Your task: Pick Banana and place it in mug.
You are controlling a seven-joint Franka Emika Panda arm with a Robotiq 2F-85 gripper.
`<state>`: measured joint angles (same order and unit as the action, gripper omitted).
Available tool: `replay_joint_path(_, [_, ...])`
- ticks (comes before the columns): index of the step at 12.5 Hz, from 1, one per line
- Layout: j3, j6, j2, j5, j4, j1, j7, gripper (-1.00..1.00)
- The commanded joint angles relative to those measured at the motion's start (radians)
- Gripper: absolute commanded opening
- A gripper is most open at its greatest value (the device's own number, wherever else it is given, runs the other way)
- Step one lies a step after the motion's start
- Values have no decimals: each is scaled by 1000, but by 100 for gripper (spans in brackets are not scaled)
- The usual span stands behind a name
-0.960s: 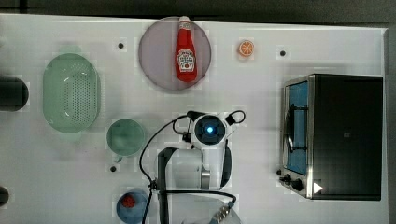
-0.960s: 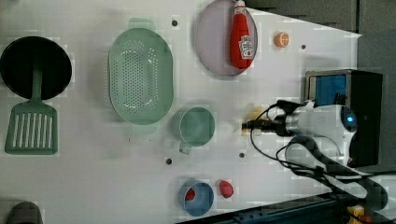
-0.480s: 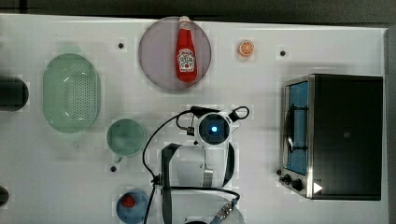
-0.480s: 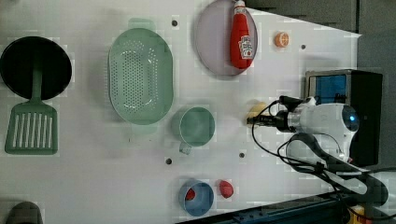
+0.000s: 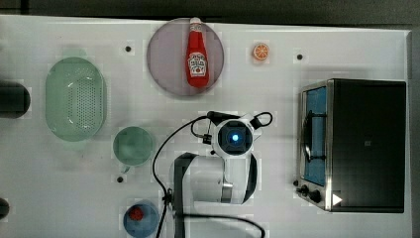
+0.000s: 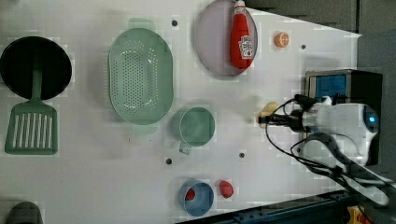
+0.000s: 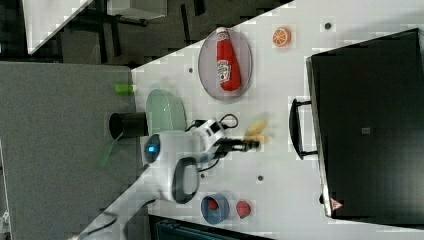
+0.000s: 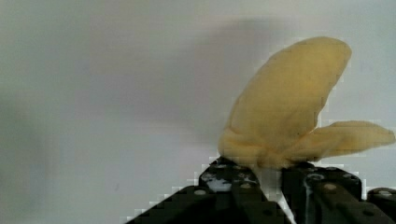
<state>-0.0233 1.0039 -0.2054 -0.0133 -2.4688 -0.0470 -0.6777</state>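
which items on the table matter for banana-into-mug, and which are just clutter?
In play: banana, pinched in the claw; green mug.

Clutter: ketchup bottle on the purple plate, orange slice, perforated basket, blue bowl, red fruit, spatula, toaster oven.

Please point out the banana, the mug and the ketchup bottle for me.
banana (image 8: 287, 107): wrist view, on its pale body.
mug (image 6: 196, 126): left view, on its inner floor.
ketchup bottle (image 5: 197, 59): top view, on its label.
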Motion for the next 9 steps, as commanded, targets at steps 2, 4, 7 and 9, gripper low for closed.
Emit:
replay_joint_path(2, [-10,-272,280,7,85,9,-29,-49])
replay_joint_path(4, [-9,-412,363,7,136,11,-29,-49])
replay_joint_path(7, [18,-543,462,7,208,17,-29,-49])
replay_joint_path(9, [58,-605,510,8,232,23,-12,-49])
